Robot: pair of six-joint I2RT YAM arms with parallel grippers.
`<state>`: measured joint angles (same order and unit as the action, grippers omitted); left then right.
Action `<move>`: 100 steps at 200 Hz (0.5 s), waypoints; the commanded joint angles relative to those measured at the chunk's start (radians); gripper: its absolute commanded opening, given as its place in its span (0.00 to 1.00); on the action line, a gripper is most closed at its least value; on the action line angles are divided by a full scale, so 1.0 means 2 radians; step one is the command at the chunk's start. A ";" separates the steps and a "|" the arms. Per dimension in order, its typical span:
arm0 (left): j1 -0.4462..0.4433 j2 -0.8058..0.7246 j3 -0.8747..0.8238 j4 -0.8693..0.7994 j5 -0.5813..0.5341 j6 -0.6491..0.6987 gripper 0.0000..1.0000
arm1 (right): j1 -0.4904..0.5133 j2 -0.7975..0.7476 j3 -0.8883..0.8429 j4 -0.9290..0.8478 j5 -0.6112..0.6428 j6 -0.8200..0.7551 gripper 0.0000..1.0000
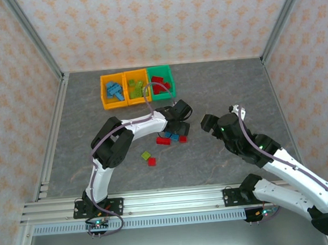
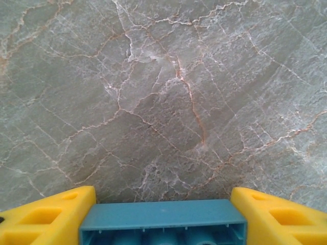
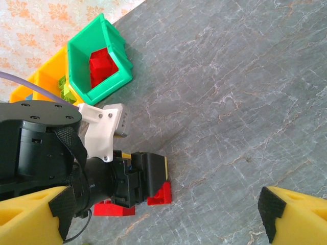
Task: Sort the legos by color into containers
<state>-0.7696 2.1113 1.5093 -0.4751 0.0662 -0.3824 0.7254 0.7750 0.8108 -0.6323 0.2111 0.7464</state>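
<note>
A blue lego [image 2: 163, 220] lies on the table between my left gripper's [image 2: 162, 206] yellow fingers [image 2: 51, 217], which press on both its ends. From above, the left gripper [image 1: 178, 130] is low over the loose legos in mid-table: a red one [image 1: 163, 140], another red one [image 1: 183, 138], a green one [image 1: 146, 155] and a red one [image 1: 152, 162]. At the back stand the containers: an orange-yellow bin [image 1: 104, 93] with blue legos, an orange-yellow bin [image 1: 128, 89] with green ones, and a green bin [image 1: 170, 80] with red ones. My right gripper [image 1: 212, 121] hovers open to the right, nothing between its fingers [image 3: 163, 217].
The right wrist view shows the left arm's black head [image 3: 148, 171] over two red legos [image 3: 162, 194] and the green bin [image 3: 110, 89] beyond. Metal frame posts and patterned walls close the table at the back and sides. Bare stone-grey surface lies right of the pile.
</note>
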 commanded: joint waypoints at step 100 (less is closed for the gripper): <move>0.214 -0.145 0.044 -0.011 -0.042 0.046 0.61 | -0.001 0.034 -0.008 0.082 -0.157 -0.073 0.93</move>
<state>-0.4461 1.8210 1.5505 -0.4816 0.0532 -0.3214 0.7258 0.8310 0.7887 -0.4816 -0.0765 0.6296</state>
